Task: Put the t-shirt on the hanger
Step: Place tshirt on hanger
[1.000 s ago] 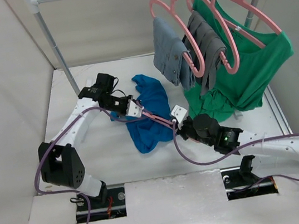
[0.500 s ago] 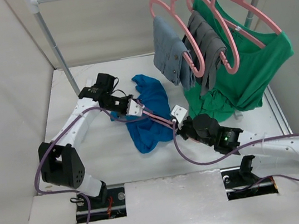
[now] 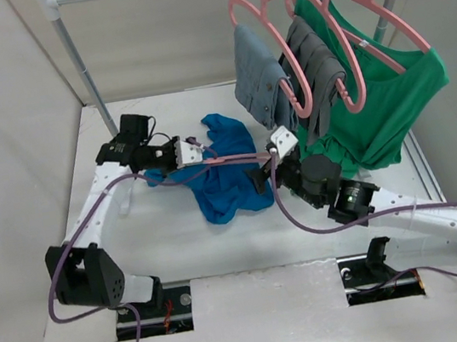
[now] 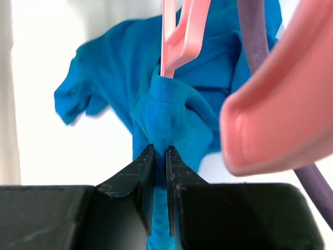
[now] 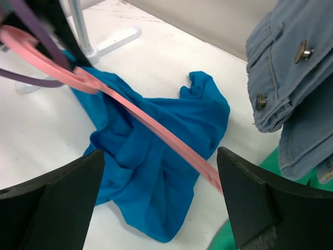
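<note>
Early-to-mid stage, by my read. The hanger (image 3: 227,160) has only one tip poked into the ribbed collar of the t-shirt (image 3: 230,183), and both shoulders are not yet seated. The right arm comes in from the lower right of the top view with its elbow low. The right end effector (image 3: 272,160) has its jaws wide apart; the hanger bar ends against one finger, and I cannot tell if it is gripped. The t-shirt lies crumpled on the bench (image 3: 162,241) at frame centre, under the hanger. The left arm runs up the left side and bends rightward. The left end effector (image 4: 159,151) is pinched almost closed on a fold of blue fabric below the collar.
</note>
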Controlling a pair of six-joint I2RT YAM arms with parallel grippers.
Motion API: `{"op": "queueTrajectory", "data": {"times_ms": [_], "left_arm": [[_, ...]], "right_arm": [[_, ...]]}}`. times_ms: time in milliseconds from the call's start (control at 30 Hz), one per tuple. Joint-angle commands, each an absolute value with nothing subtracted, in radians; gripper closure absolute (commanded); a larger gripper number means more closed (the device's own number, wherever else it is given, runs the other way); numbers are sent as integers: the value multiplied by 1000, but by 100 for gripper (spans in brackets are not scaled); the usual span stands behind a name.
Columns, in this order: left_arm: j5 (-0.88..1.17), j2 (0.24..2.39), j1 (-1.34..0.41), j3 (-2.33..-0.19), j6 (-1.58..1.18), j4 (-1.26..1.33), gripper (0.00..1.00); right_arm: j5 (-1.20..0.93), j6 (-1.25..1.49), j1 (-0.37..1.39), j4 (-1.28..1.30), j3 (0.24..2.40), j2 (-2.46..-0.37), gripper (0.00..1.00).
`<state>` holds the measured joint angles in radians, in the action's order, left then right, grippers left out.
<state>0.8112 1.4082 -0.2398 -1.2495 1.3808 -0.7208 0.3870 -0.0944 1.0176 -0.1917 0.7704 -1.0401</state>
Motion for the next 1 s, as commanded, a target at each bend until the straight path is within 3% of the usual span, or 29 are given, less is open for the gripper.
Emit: {"op": "queueTrajectory", "data": {"times_ms": [0, 100, 133, 233, 533, 600, 767, 967], "left_arm": [[815, 1331, -189, -1201, 1307, -693, 100], [801, 1306, -169, -1152, 1200, -672, 100], [786, 1289, -160, -1138, 1169, -658, 100], [775, 1241, -160, -1075, 1051, -589, 100], [749, 1186, -160, -1005, 925, -514, 100], [749, 1173, -160, -996, 911, -514, 100], [758, 1155, -160, -985, 888, -514, 100], [767, 1137, -160, -966, 888, -514, 100]], "right_arm": [[439, -25, 1031, -124, 848, -1049, 7], [439, -3, 1052, -59, 893, -1115, 22], [419, 6, 1052, -58, 893, -1135, 40], [379, 49, 1052, -58, 936, -1233, 56], [239, 161, 1052, -49, 1045, -1460, 43], [283, 253, 1052, -38, 1025, -1460, 34], [442, 469, 1052, -15, 989, -1482, 34], [506, 587, 1052, 50, 1066, -1607, 43]]}}
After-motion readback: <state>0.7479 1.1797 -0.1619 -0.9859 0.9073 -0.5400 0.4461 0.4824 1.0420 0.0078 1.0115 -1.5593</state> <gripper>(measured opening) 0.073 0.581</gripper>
